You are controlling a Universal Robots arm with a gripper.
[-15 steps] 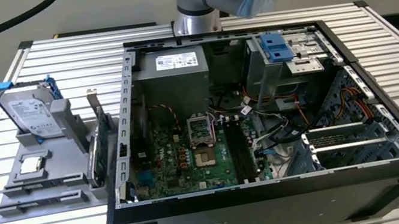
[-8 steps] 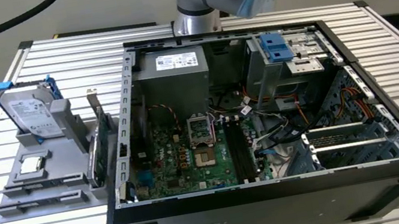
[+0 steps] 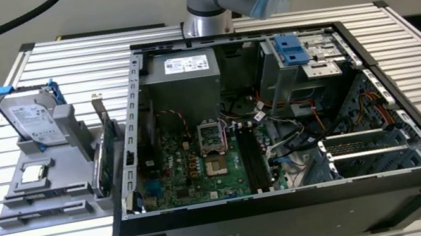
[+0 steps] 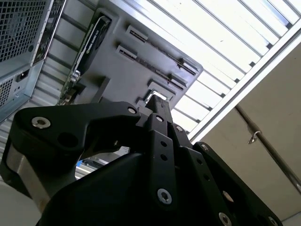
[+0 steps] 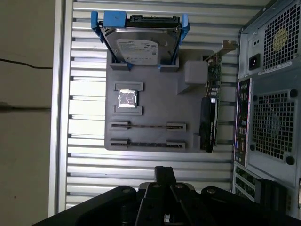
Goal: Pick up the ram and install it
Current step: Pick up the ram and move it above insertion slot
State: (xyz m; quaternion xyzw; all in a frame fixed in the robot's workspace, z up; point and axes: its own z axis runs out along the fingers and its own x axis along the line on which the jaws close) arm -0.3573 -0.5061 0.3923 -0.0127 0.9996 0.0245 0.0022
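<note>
**Fingers** [image 4: 162, 113]: brought together to one narrow tip in both wrist views, with nothing between them.

**Gripper** [image 5: 164, 169]: black linkage, held well above the bench and apart from every part. It points down toward the near edge of the grey fixture.

**Ram** [image 5: 148, 126]: not yet picked. It reads as a thin dark strip standing on edge in a slotted cradle on the fixture [image 5: 155, 89]. A second, parallel cradle lies just beside it, on the gripper's side. Whether both cradles hold a stick I cannot tell.

**Other parts on the fixture:**
- hard drive [image 5: 141, 44] in a blue frame, propped at the far end
- processor chip [image 5: 128, 99] in its recess, between the drive and the cradles
- expansion card [image 5: 209, 117], upright along the side nearest the computer case [image 5: 270, 117]

**Bench** [image 5: 84, 174]: slatted aluminium. It carries the fixture and the open case side by side.

**Memory slots** [image 3: 253, 159]: black, on the board inside the case, and apparently vacant.

**Arm base** [image 3: 207, 22]: at the bench's far edge, behind the case. The links rise out of the exterior view.

**Step in hand (judged):** the approach to the pick, with neither grasp nor install begun.

**What a grasp calls for (judged):** fingers parted and squared across the strip's flat faces, then lowered straight between the cradle ends.
</note>
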